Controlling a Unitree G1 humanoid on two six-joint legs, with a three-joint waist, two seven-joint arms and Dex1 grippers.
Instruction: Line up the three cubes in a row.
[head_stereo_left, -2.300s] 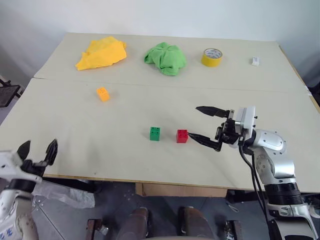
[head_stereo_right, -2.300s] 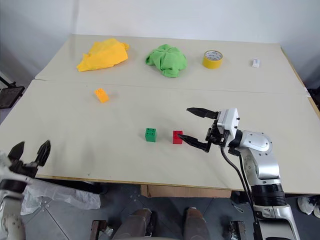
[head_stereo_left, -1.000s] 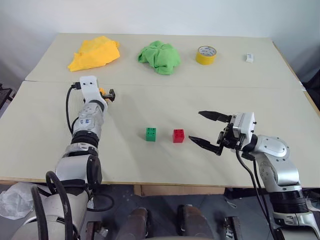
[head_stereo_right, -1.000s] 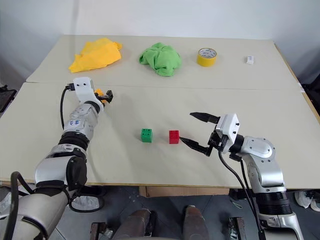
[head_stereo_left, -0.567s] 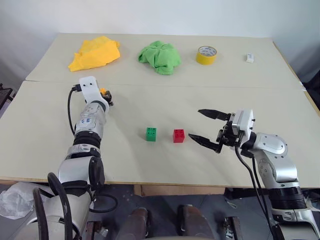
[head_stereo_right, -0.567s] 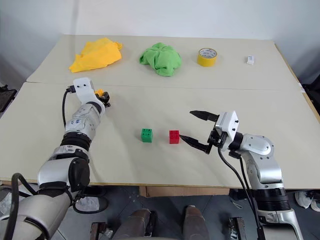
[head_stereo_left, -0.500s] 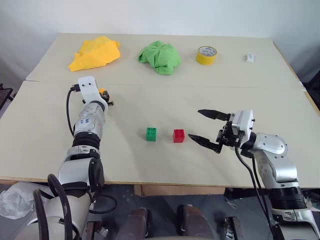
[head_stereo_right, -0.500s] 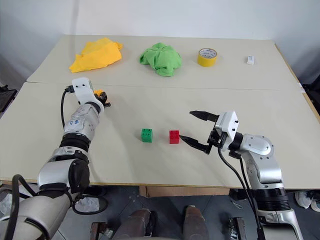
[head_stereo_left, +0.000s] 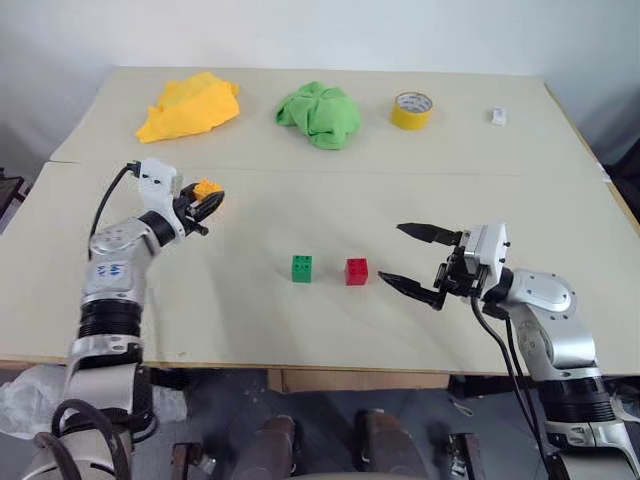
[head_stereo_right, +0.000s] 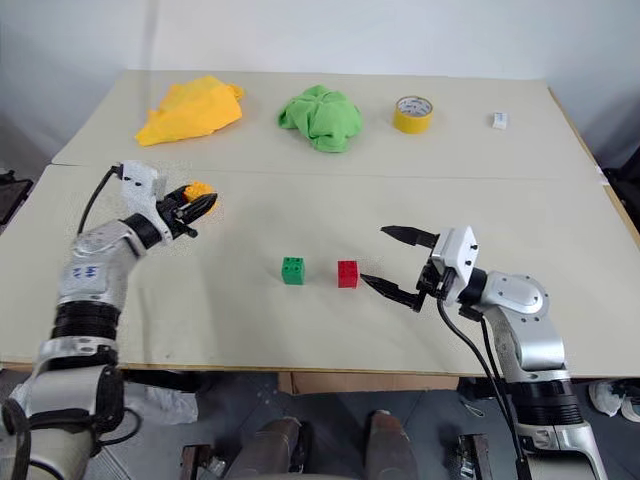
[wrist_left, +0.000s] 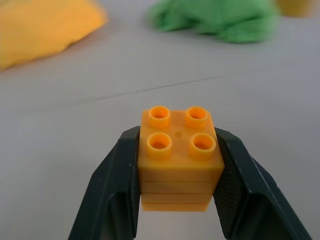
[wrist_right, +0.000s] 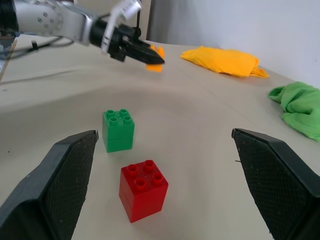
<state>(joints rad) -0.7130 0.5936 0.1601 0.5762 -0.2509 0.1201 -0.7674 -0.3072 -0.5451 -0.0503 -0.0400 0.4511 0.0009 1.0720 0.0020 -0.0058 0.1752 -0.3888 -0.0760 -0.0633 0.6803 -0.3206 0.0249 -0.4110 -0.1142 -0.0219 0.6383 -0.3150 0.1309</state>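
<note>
Right hand (head_stereo_left: 420, 262), fingers spread wide and grasping nothing, hung level just beside the red cube (head_stereo_left: 357, 271), which stood on the surface (head_stereo_left: 300, 330) next to the green cube (head_stereo_left: 302, 268). Farther off, the left hand (head_stereo_right: 195, 209) clenched the orange-yellow cube (wrist_left: 180, 155), studs up, clear of the surface. Step judged: carrying. Next move apparently called for setting it beside the green cube, in line.

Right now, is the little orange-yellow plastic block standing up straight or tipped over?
Upright. The orange-yellow studded plastic block shows its four studs facing up, pinched between the left claw's two black fingers above the table.
</note>
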